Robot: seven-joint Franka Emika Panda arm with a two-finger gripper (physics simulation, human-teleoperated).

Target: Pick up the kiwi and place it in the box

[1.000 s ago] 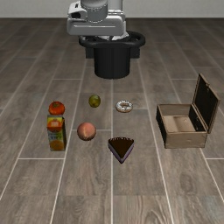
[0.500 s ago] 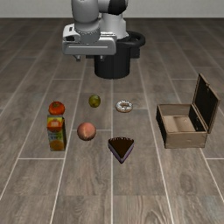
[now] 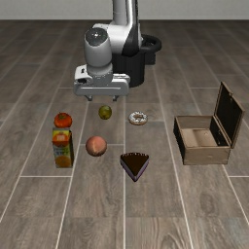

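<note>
Wooden flooring carries the kiwi [image 3: 104, 112], untouched, while the gripper [image 3: 100, 96] has swung down over the last second from up beside the black base and now hangs just above the kiwi, fingers spread and empty; I judge the grasp comes next. From the kiwi, the open box [image 3: 202, 155] stands well apart toward the exterior view's right. No writing on the juice carton [image 3: 62, 151] is legible

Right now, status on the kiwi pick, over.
Gripper open, over kiwi. Kiwi lying free, ungrasped. Box open; doughnut beside kiwi, on box side.
</note>
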